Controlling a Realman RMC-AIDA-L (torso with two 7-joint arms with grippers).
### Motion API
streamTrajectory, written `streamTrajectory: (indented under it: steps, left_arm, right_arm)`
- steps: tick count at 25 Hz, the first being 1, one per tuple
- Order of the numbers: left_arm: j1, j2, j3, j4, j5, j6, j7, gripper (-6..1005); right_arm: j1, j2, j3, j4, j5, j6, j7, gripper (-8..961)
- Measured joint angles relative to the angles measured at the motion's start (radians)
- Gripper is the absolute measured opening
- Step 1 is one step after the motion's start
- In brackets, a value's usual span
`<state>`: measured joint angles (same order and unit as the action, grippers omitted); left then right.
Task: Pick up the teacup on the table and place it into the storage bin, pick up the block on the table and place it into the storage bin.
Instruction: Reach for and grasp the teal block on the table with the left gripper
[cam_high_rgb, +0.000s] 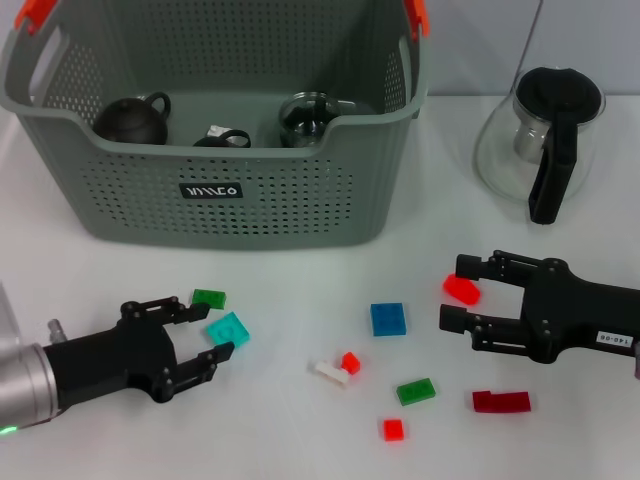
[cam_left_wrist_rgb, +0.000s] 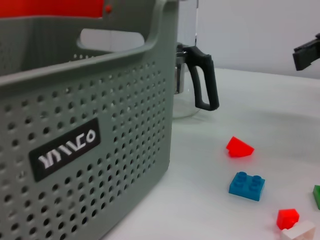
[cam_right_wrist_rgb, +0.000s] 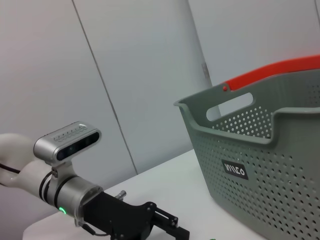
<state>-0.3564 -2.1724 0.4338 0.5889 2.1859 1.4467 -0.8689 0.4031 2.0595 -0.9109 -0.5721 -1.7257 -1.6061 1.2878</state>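
The left gripper (cam_high_rgb: 205, 330) is spread apart around the turquoise block (cam_high_rgb: 228, 329), ready to grasp it. The right gripper (cam_high_rgb: 452, 293), also apart, waits beside a red block (cam_high_rgb: 461, 290). The storage bin (cam_high_rgb: 215, 190) stands behind them.

Glass carafe (cam_high_rgb: 538, 140) with black handle, white table (cam_high_rgb: 300, 440) — wall (cam_right_wrist_rgb: 125, 75) behind
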Motion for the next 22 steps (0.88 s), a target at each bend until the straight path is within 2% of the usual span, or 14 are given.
streamTrajectory:
  steps: [10, 22]
  left_arm:
    - [-0.02, -0.001, -0.001, -0.105, -0.016, -0.129, 0.126, 574]
    - [-0.023, -0.001, 0.002, -0.113, -0.02, -0.138, 0.131, 567]
  right_arm:
    - [-0.001, 0.001, 0.0, 0.001, 0.0, 0.0, -0.002, 819]
    - [-0.006, 0.001, -0.002, 0.002, 0.0, 0.0, -0.004, 819]
